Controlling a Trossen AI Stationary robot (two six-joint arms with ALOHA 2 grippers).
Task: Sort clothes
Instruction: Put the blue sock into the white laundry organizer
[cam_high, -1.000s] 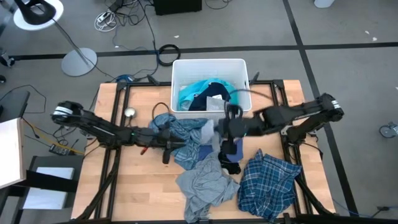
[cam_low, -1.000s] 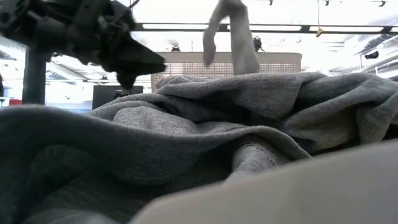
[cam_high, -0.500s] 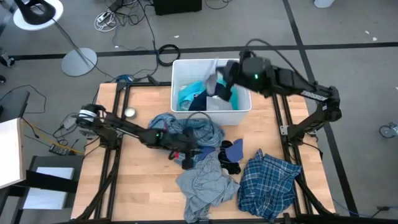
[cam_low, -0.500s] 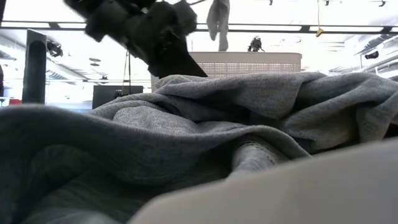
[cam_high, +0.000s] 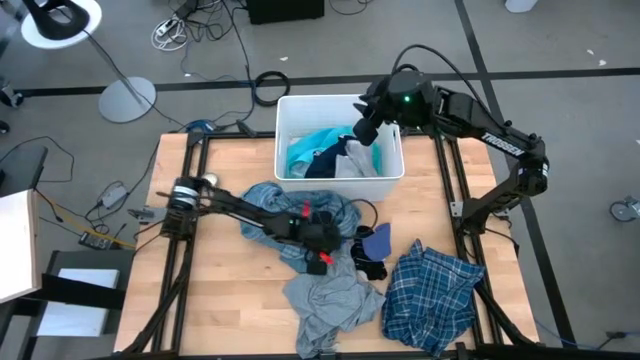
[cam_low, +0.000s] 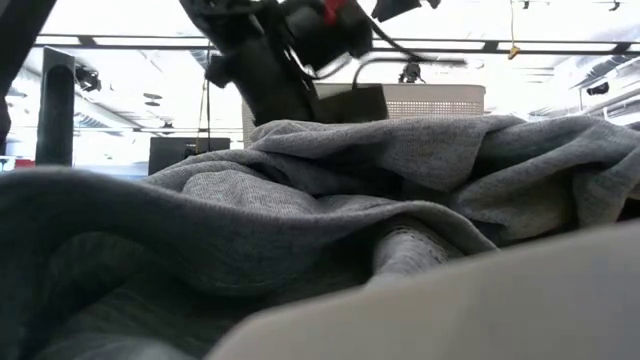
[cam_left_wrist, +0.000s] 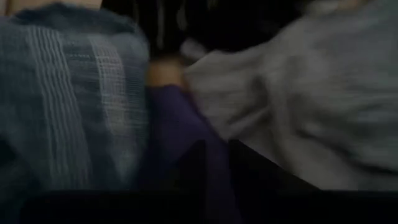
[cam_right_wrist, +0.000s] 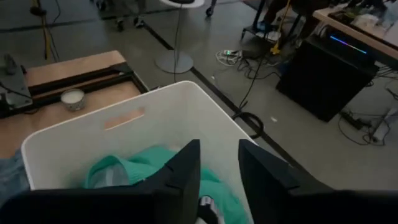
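Note:
My right gripper (cam_high: 362, 132) hangs open and empty over the white bin (cam_high: 300, 100); in its wrist view (cam_right_wrist: 219, 168) the fingers stand apart above the turquoise garment (cam_right_wrist: 137, 171). The bin also holds a navy piece (cam_high: 325, 160) and a pale one (cam_high: 352, 166). My left gripper (cam_high: 325, 250) is low over the pile at the table's middle, fingers apart (cam_left_wrist: 217, 168) over a navy cloth (cam_left_wrist: 180, 124). A faded blue plaid shirt (cam_high: 300, 208), a grey garment (cam_high: 325, 300) and a blue-and-white plaid shirt (cam_high: 430, 295) lie on the table. My left gripper points slanting down at the navy cloth between the faded plaid shirt (cam_left_wrist: 74, 106) and the grey garment (cam_left_wrist: 311, 99). Whether its fingers touch the cloth I cannot tell, as the wrist view is blurred.
A small black piece (cam_high: 370, 268) lies by the navy cloth. A small round tin (cam_high: 208, 181) sits at the table's far left. The grey garment (cam_low: 400, 200) fills the low view, with my left arm (cam_low: 270, 60) above it. Bare wood shows at the near left (cam_high: 220, 300).
My right gripper has risen from the pile with a pale garment hanging from it and gone to the far edge over the bin; the garment no longer hangs from it and lies in the bin. My left gripper has gone toward the table's right, across the pile to the navy cloth.

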